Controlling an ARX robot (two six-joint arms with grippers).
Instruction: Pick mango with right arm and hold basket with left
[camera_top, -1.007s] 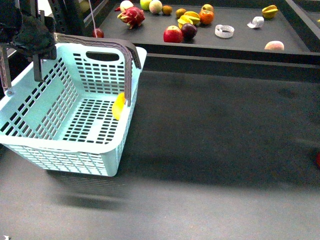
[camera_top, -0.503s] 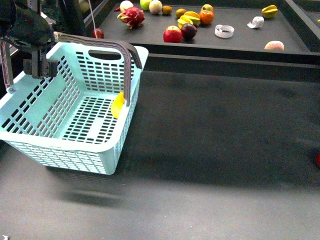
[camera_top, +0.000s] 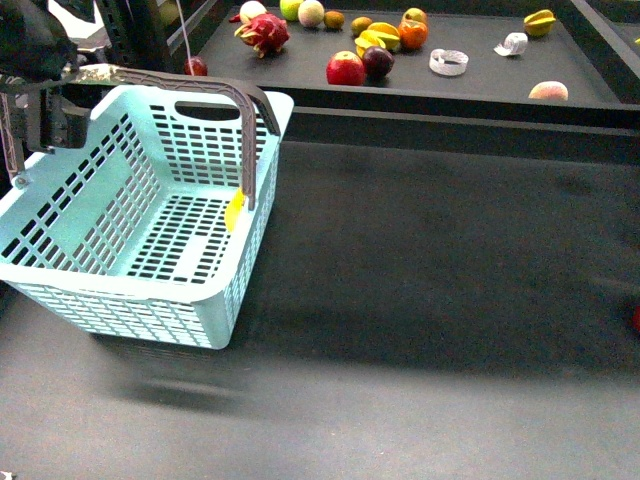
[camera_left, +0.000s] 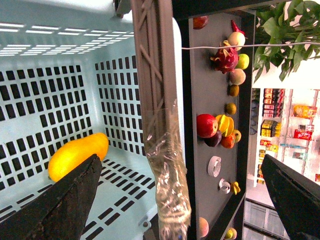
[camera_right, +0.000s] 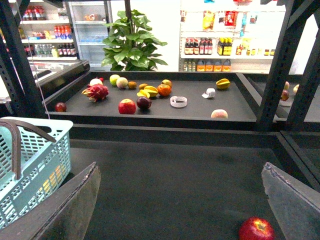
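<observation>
The light-blue basket (camera_top: 110, 300) stands on the dark table at the left with one grey-brown handle (camera_top: 200, 85) swung up. The yellow-orange mango (camera_top: 235, 211) lies inside against the right wall, and the left wrist view shows it on the slotted floor (camera_left: 77, 155). My left gripper (camera_top: 45, 115) hovers open at the handle's left end. In the left wrist view the handle's plastic-wrapped part (camera_left: 167, 165) runs between the spread fingers (camera_left: 75, 200) without touching them. My right gripper (camera_right: 180, 172) is open and empty over bare table. It is out of the front view, right of the basket (camera_right: 40, 150).
A raised shelf (camera_top: 470, 90) behind the table carries a dragon fruit (camera_top: 263, 32), red apple (camera_top: 346, 69), orange (camera_top: 413, 34), starfruit (camera_top: 540, 21) and tape rolls (camera_top: 449, 62). Another red apple (camera_right: 256, 229) lies on the table near my right gripper. Dark frame posts stand at both sides.
My left gripper has moved left and slightly up, still at the handle's left end. The basket and mango shifted a little. The right arm shows no earlier view.
</observation>
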